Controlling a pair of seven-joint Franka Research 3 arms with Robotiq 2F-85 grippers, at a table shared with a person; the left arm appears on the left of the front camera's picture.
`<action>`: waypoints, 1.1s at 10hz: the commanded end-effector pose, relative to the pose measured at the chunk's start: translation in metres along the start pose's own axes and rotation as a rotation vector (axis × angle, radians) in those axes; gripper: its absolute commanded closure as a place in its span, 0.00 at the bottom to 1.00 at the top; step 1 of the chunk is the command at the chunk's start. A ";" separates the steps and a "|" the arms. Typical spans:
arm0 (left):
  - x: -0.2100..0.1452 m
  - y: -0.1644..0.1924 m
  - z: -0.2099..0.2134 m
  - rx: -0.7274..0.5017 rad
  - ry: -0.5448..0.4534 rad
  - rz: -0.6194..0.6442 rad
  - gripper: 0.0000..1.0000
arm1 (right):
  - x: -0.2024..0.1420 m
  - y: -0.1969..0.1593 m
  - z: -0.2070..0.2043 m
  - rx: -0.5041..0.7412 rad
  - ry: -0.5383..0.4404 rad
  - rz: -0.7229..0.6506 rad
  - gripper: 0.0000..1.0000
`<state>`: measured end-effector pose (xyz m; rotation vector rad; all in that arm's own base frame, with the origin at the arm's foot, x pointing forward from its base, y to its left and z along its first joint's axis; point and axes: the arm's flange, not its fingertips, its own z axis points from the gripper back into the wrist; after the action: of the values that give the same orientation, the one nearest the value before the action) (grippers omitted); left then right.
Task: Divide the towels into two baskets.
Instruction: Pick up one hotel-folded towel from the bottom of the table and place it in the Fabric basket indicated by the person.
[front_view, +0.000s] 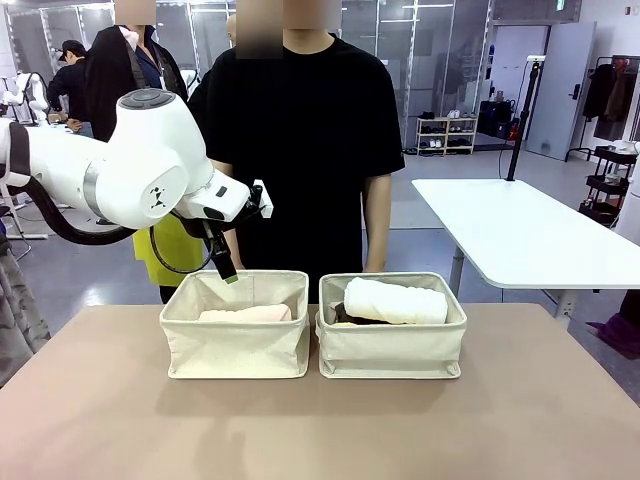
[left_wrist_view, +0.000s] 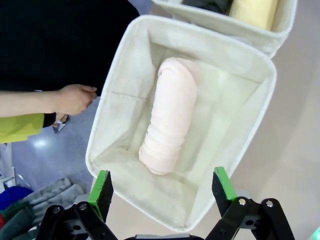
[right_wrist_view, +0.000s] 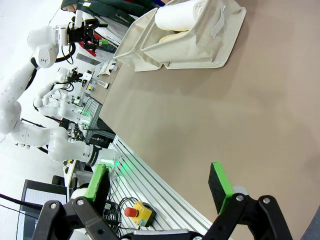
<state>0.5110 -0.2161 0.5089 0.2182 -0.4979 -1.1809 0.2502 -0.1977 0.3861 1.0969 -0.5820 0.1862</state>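
Seen from its wrist, the left gripper (left_wrist_view: 163, 187) hangs spread and empty above the left basket (left_wrist_view: 125, 55), a cream towel (left_wrist_view: 170, 115) lying inside beyond its fingertips. The front view adds the right basket (front_view: 392, 350) just beside it — white towel (front_view: 395, 300) on top — while the right gripper (right_wrist_view: 160, 187), jaws released, hovers over bare table (right_wrist_view: 225, 110) well apart from the baskets.

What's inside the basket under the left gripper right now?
One pale rolled towel lies along the floor of the left basket, with bare canvas around it. The open left gripper hovers above. Anything beneath the roll is hidden.

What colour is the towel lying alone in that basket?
Pale cream with a pinkish tint; the towel shows best in the left wrist view.
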 end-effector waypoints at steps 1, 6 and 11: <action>-0.001 0.000 0.001 -0.011 -0.009 0.022 0.00 | -0.001 0.003 -0.001 0.010 -0.015 0.019 0.00; -0.123 -0.009 0.058 -0.449 -0.350 0.326 0.00 | -0.001 0.003 -0.001 0.010 -0.015 0.019 0.00; -0.317 -0.025 0.093 -0.749 -0.654 0.546 0.00 | -0.001 0.003 -0.001 0.010 -0.015 0.019 0.00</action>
<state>0.3532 0.0503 0.4994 -0.8624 -0.6033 -0.8338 0.2501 -0.1978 0.3861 1.0970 -0.5823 0.1860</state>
